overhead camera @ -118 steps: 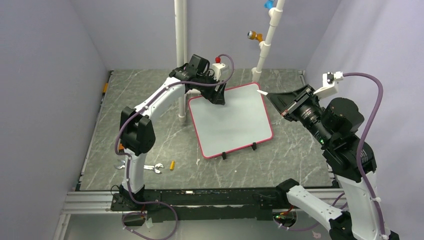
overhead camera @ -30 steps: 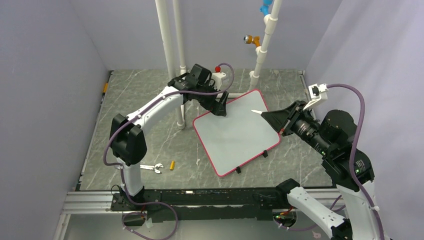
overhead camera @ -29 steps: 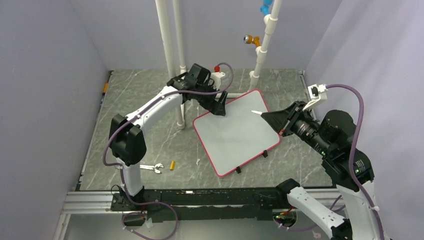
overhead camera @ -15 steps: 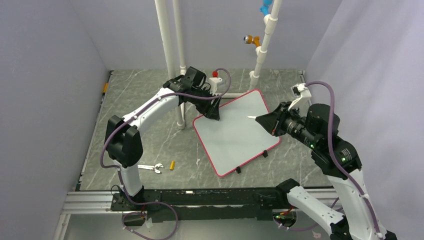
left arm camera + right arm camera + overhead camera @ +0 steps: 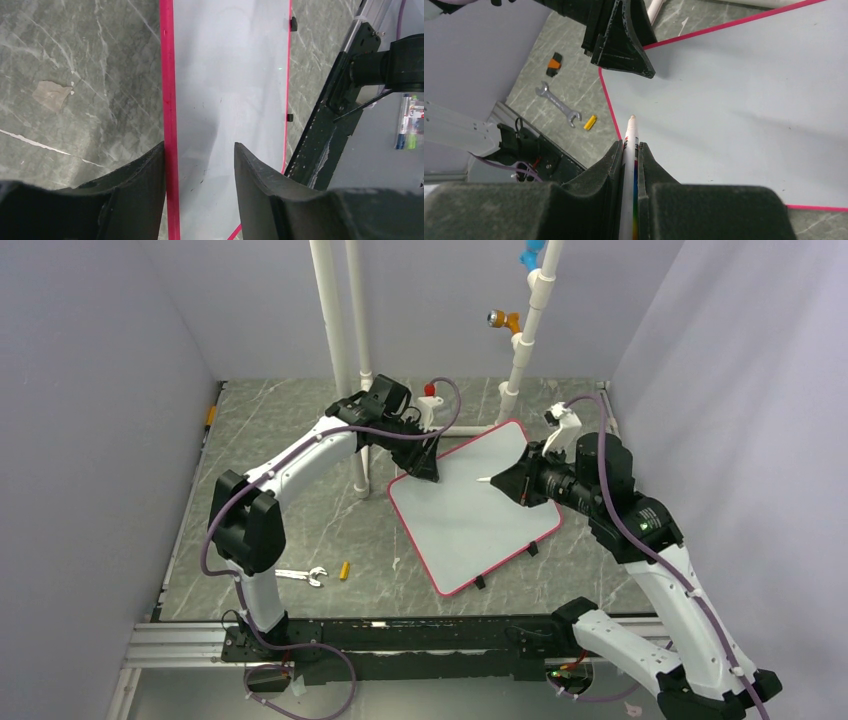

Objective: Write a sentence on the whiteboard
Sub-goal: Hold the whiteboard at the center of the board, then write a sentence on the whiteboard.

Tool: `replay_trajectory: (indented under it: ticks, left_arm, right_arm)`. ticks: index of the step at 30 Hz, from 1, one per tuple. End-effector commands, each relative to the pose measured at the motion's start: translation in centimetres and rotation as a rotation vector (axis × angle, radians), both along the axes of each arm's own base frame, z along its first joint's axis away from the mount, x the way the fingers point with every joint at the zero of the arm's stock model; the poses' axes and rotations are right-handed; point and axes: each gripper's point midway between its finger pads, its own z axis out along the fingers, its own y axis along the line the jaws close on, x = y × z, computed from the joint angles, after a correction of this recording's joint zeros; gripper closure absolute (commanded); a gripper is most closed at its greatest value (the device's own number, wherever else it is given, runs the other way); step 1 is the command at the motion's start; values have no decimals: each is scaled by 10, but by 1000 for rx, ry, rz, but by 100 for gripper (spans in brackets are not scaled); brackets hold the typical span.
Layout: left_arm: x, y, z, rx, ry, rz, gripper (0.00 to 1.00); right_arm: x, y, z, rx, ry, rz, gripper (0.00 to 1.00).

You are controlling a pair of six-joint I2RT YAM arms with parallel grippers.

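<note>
- Whiteboard [image 5: 470, 515] sits tilted mid-table, far edge raised, turned at an angle, its black clips on the near edge.
- Left gripper [image 5: 427, 470] sits at the board's far left corner, its fingers a moderate gap apart across the red rim.
- Right gripper [image 5: 518, 485] is clamped on a white marker [image 5: 487, 480], whose tip points left over the board.
- Wrench [image 5: 303, 575] lies near left, well apart.

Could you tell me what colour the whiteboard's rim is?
Red-pink, a thin line round the whiteboard; clearest in the left wrist view.
</note>
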Motion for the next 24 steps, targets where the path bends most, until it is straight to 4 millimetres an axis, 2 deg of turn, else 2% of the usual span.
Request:
replay_trajectory:
  ticks: [1,5,7,10,22,24]
  left_arm:
    - [-6,-3,3,-42,14,-26,44]
    - [-6,-3,-3,-34,35,-21,41]
    - [-6,-4,-5,-31,48,-23,44]
    - [-6,-4,-5,-30,55,-24,52]
    - [-9,-4,24,-68,-8,-4,97]
    - [-10,-5,29,-69,-22,-2,100]
  right_arm:
    - [9,13,11,17,-96,72,100]
    - [13,15,5,3,-93,82,100]
    - [13,18,3,6,-94,94,100]
    - [13,19,-2,6,-89,99,100]
    - [2,20,-16,-12,-73,137,100]
    - [-1,22,-20,-11,-70,148,100]
